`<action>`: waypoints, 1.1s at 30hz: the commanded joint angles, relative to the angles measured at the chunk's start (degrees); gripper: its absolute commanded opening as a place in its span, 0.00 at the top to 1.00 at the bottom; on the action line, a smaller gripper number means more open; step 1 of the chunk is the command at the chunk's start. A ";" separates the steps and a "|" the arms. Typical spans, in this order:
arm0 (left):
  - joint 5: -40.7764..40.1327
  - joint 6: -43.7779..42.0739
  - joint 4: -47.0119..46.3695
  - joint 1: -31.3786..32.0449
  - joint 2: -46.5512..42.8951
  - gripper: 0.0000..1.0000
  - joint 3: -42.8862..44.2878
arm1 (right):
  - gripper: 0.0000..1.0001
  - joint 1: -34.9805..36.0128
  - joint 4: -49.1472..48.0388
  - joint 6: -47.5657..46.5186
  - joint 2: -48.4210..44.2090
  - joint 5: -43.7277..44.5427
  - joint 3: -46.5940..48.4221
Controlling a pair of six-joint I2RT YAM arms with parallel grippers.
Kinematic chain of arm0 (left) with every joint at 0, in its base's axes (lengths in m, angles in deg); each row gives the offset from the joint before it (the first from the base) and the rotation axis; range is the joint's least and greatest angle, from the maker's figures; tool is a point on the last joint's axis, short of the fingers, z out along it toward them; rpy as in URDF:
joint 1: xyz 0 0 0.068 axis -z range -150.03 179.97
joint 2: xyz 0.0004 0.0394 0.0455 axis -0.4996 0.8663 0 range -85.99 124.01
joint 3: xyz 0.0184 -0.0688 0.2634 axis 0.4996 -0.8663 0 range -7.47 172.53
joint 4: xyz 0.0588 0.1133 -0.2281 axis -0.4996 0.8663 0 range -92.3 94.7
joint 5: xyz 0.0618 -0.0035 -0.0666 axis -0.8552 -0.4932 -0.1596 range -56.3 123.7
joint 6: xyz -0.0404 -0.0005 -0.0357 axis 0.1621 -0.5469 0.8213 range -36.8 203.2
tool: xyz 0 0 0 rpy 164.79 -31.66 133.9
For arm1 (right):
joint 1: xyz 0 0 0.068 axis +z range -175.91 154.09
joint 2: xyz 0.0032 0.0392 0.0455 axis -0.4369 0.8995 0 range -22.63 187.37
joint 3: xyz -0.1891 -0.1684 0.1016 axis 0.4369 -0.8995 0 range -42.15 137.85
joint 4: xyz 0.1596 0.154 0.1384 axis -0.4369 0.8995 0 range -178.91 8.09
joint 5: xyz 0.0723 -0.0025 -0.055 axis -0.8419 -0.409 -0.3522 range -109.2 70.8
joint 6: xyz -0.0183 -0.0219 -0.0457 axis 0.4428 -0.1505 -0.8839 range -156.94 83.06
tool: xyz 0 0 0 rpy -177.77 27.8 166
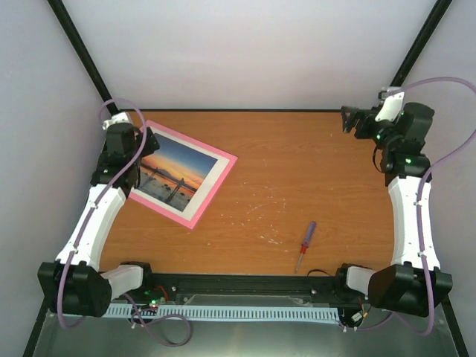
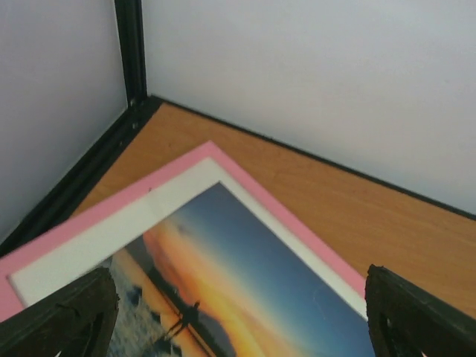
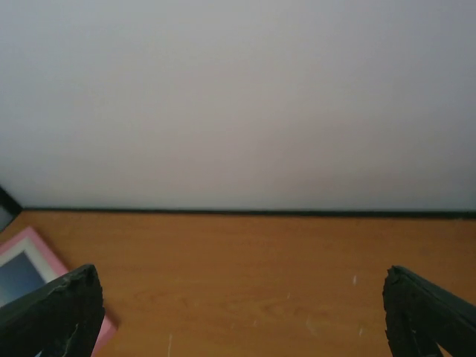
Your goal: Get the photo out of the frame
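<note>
The frame (image 1: 223, 161), with its thin pink border, lies face up and turned at an angle on the left of the table. Inside it, a cream mat (image 1: 210, 181) surrounds the photo (image 1: 178, 172), an orange sunset over blue water. My left gripper (image 1: 146, 149) hovers open over the frame's far left part. In the left wrist view the photo (image 2: 245, 275) lies below the gap of the left gripper (image 2: 242, 320), with nothing held. My right gripper (image 1: 348, 119) is raised at the back right, open and empty. The right wrist view catches only a corner of the frame (image 3: 44, 256).
A screwdriver (image 1: 305, 246) with a purple and red handle lies on the wooden table (image 1: 297, 171) near the front, right of centre. White walls with black corner posts (image 2: 132, 52) close in the back and sides.
</note>
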 commanded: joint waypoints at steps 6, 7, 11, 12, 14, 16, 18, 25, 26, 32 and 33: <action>22.89 0.70 1.99 -8.03 -8.27 0.35 -9.50 | 0.05 3.70 2.74 -7.47 -0.59 -8.13 -12.81; 24.25 0.54 2.75 -8.24 -8.47 0.38 -9.95 | 0.07 4.08 3.23 -8.80 -0.20 -9.26 -14.18; 28.85 0.80 2.94 -8.36 -9.75 0.41 -12.15 | 0.11 5.20 4.88 -13.19 -0.07 -11.03 -19.06; 30.13 0.84 2.93 -8.22 -9.74 0.40 -12.57 | 0.12 5.44 4.92 -13.88 -0.31 -11.42 -20.34; 32.33 0.95 3.49 -7.83 -8.82 0.39 -12.95 | 0.12 5.82 4.93 -15.23 -0.93 -12.41 -22.63; 33.30 0.97 4.26 -6.46 -7.06 0.39 -12.77 | 0.12 6.14 5.09 -16.54 -1.44 -13.63 -24.62; 33.18 0.83 4.64 -4.43 -5.36 0.38 -12.19 | 0.12 6.39 5.30 -17.42 -1.38 -14.40 -25.80; 34.31 -0.16 3.52 3.76 2.86 0.43 -8.85 | 0.12 6.81 6.65 -20.13 -0.89 -16.46 -27.14; 34.35 -0.21 3.72 4.78 4.54 0.45 -7.78 | 0.12 6.84 6.72 -20.41 -0.96 -16.63 -27.17; 31.66 -1.44 3.64 11.28 14.24 0.52 -1.95 | 0.12 6.93 7.11 -21.57 -1.50 -17.66 -27.20; 30.93 -1.61 3.85 12.16 15.86 0.52 -0.67 | 0.12 6.95 7.23 -21.69 -1.43 -17.82 -27.14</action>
